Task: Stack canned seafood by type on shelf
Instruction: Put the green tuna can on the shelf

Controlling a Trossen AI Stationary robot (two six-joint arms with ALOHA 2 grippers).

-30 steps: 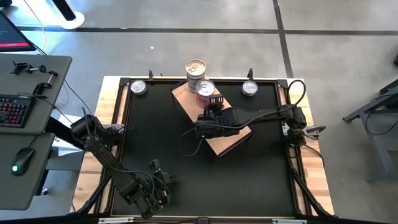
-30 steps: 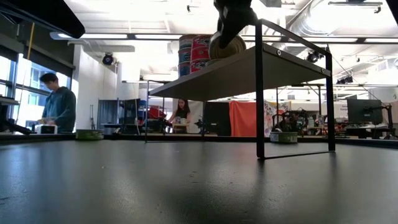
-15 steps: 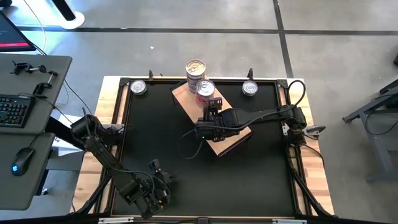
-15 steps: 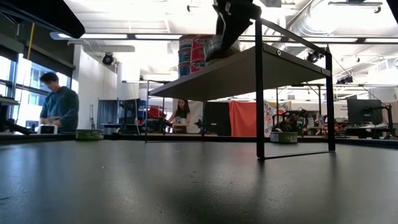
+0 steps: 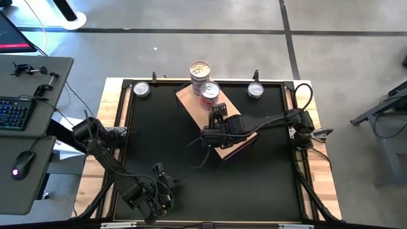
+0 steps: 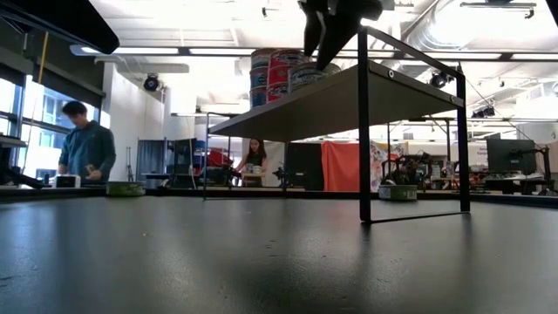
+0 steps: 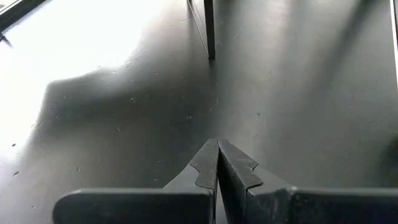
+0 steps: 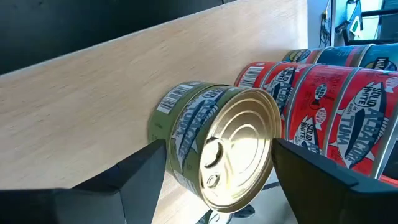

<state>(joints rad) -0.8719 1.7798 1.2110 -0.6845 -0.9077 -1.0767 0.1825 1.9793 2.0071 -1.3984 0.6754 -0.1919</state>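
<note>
Black table carries wooden shelf, raised on thin dark legs. On shelf board: green-labelled tin w/ gold lid, beside stacked red tins, blue ones behind. Two loose tins at table's far edge.

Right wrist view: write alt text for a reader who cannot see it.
A green-labelled can with a gold pull-tab lid sits on the light wooden shelf, between the open fingers of the right gripper, which do not visibly touch it. Beside it stands a stack of red-labelled tuna cans, with blue-labelled cans beyond.
</note>
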